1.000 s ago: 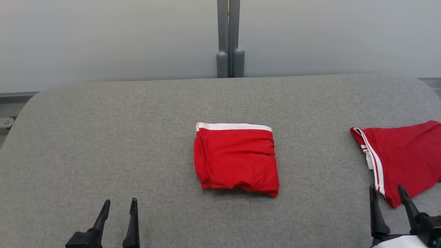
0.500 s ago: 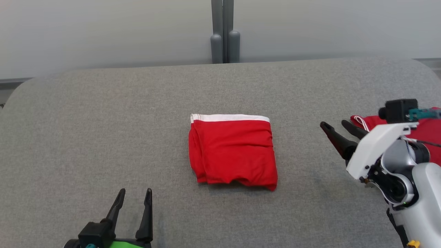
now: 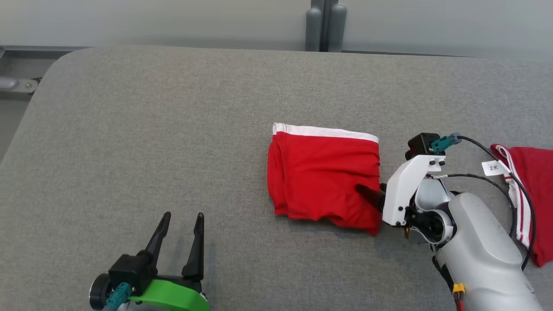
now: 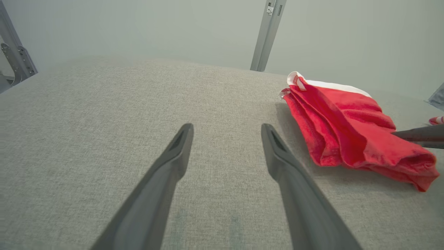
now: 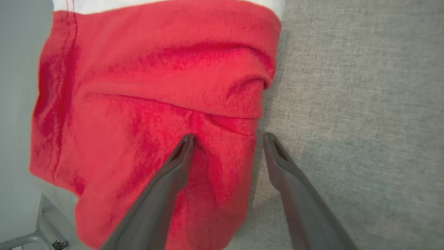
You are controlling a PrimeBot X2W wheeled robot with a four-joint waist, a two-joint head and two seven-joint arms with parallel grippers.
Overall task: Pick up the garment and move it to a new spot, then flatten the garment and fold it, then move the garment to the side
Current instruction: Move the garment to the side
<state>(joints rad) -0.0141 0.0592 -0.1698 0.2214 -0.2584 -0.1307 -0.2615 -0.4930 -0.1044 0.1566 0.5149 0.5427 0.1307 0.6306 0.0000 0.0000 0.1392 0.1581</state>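
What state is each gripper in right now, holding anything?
Left gripper: open, empty, over the table.
Right gripper: open, jaws astride the right edge of the folded red garment, not closed on it.

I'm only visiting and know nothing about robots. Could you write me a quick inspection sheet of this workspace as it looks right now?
Surface: grey fabric-covered table, flat.
Job's things: folded red garment with a white band, lying mid-table.
Clutter: second red garment with white stripes, lying folded at the table's right side.
Claws: left claw open, holding nothing, apart from the cloth. Right claw open, straddling the folded garment's right edge, one finger over the cloth and one over the table.
Cables: black cable with a white tag looping off the right arm, passing over the second garment.
Surroundings: pale wall and a grey post behind the table.
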